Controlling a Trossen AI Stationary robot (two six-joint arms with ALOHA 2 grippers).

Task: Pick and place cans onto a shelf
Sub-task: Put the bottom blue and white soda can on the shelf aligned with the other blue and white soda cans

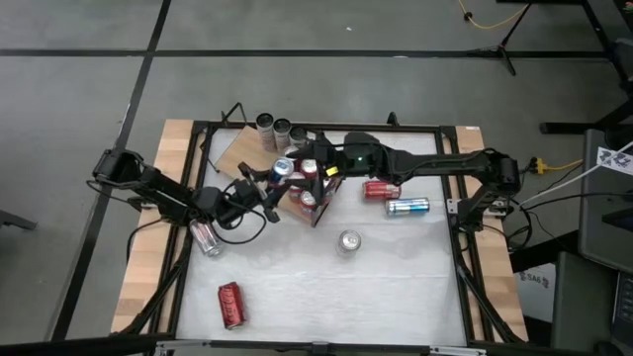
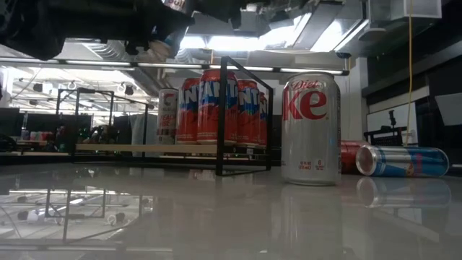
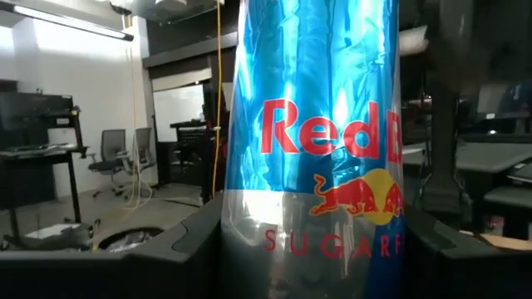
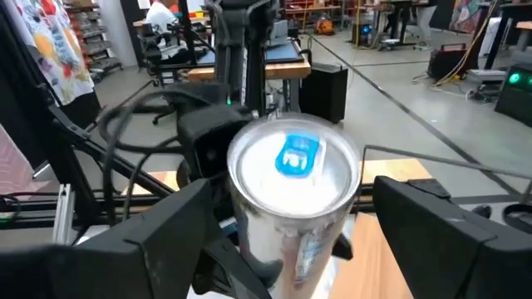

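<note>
Starting from the left: the left tool [image 1: 270,189] is clamped on a slim blue-and-silver Red Bull can [image 3: 316,124]. The can stands upright between its two fingers, long axis straight up and down. You can read "Red" plus the start of the next word, the bull-and-sun logo, and "SUGARF" running off the edge lower down, so I'd say Sugarfree. The right tool [image 4: 291,208] has its fingers apart, one on each side of that same can, and it looks down on the shiny top with the blue tab. I can't see those fingers actually touching it. So both tools are at the one can, but only the left one is holding it, which looks to me like a handoff or a steadying move. The shelf [image 2: 130,148] sits just beside and below the two tools, and a bunch of red cans [image 2: 216,108] is already standing on it. They have blue lettering I can't fully read. Off to the right tool's side, an upright silver Diet Coke can [image 2: 310,130] stands on the white surface [image 2: 216,217]. Past that, another blue-and-silver can [image 2: 404,160] lies on its side, its print too small to read.
</note>
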